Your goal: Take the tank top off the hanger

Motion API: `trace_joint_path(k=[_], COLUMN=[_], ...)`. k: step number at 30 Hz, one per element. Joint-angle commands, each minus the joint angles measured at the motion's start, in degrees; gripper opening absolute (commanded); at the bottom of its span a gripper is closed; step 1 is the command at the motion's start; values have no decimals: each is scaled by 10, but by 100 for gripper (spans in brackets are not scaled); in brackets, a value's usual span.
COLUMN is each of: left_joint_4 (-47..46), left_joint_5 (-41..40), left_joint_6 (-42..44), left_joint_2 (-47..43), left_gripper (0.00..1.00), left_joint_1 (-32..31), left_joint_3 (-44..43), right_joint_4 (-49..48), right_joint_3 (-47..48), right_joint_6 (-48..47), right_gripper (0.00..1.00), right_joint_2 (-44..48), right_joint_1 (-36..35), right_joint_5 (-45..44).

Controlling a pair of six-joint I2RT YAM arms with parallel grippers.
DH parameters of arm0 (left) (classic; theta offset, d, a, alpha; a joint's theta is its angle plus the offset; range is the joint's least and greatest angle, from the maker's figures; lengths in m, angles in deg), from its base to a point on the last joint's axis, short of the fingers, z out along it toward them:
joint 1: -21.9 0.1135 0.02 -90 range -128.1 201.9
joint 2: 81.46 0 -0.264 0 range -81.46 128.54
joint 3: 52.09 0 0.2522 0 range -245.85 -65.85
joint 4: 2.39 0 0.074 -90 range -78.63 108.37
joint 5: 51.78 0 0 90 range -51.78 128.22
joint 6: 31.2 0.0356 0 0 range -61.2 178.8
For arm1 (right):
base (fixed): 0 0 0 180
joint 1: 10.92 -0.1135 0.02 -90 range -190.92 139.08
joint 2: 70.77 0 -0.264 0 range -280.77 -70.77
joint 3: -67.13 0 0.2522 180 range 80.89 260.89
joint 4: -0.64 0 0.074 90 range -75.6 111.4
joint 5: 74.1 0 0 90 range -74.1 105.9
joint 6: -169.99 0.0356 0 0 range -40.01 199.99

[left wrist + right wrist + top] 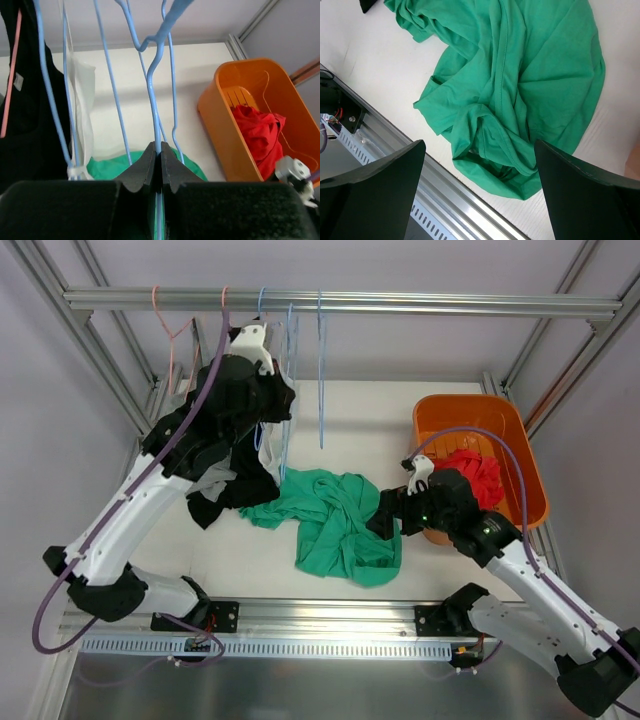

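Observation:
The green tank top lies crumpled on the table, off any hanger; it also shows in the right wrist view and in the left wrist view. My left gripper is up at the rail, shut on the wire of a bare blue hanger, its hook not yet over the rail. My right gripper hovers over the tank top's right edge, wide open and empty.
A black garment hangs under my left arm. A pink hanger and another blue hanger hang from the metal rail. An orange basket holding red cloth stands at the right.

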Motion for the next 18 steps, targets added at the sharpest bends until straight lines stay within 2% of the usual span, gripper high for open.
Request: trace_joint_path(k=[1, 3, 11, 18], left_joint_4=[24, 27, 27, 28], left_joint_5=[38, 40, 145, 167], left_joint_6=[-16, -15, 4, -16], left_joint_2=[30, 54, 171, 207], left_gripper=[0, 0, 0, 0], left_joint_1=[21, 43, 99, 122], left_joint_3=[-62, -95, -240, -216], right_joint_4=[13, 19, 21, 19], right_joint_3=[32, 34, 43, 43], right_joint_6=[-13, -17, -20, -19], right_gripper=[96, 96, 97, 97], right_joint_2=[25, 31, 28, 24], right_joint_1=[-2, -2, -2, -2], right_joint_5=[-11, -15, -13, -10])
